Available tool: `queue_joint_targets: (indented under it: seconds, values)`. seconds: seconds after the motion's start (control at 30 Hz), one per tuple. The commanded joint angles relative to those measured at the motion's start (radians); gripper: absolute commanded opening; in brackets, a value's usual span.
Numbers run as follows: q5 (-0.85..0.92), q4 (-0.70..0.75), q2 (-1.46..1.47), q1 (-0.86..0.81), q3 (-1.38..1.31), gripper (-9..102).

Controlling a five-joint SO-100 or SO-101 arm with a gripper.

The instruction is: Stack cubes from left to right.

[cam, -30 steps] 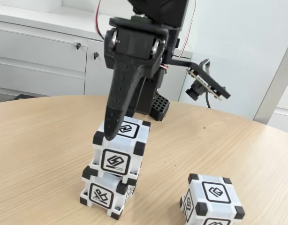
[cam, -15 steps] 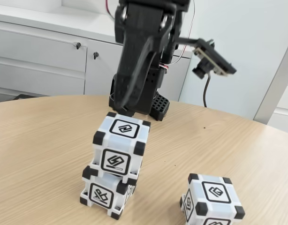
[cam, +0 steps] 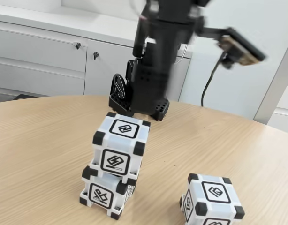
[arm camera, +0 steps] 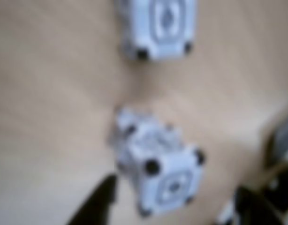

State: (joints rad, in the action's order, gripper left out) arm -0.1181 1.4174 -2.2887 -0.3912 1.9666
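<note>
On the round pale wooden table in the fixed view stood two white plastic cubes with black corner blocks and black-framed glyphs, one on the other: the upper cube sat on the lower cube, shifted slightly right and turned a little against it. A third such cube lay on the table at the near right, well apart from the stack. Behind the stack, at the far side of the table, the black arm rose motion-blurred, a small camera board jutting from it to the right.

The blurred wrist view looked down on the stack, with the third cube at the top edge. The black gripper showed two dark fingertips at the bottom edge, spread wide on either side of the stack and holding nothing.

Grey cabinets with keyed locks stood along the far wall.
</note>
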Motion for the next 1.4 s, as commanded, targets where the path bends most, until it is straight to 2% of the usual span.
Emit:
queue_joint_targets:
  seconds: [0.0, 0.27, 0.47, 0.7, 0.93, 1.07, 1.37]
  values:
    - [-0.021, 0.000, -0.020, 0.121, -0.021, 28]
    - [-0.058, 0.000, -0.008, 0.364, -0.021, 30]
    - [-0.061, -0.018, 0.029, 0.351, -0.021, 32]
    - [-0.075, -0.166, 0.155, 0.348, -0.018, 35]
    - [-0.192, -0.213, 0.238, 0.342, -0.008, 35]
    - [-0.230, -0.232, 0.291, 0.281, -0.008, 36]
    - [-0.141, -0.331, 0.391, 0.224, -0.011, 39]
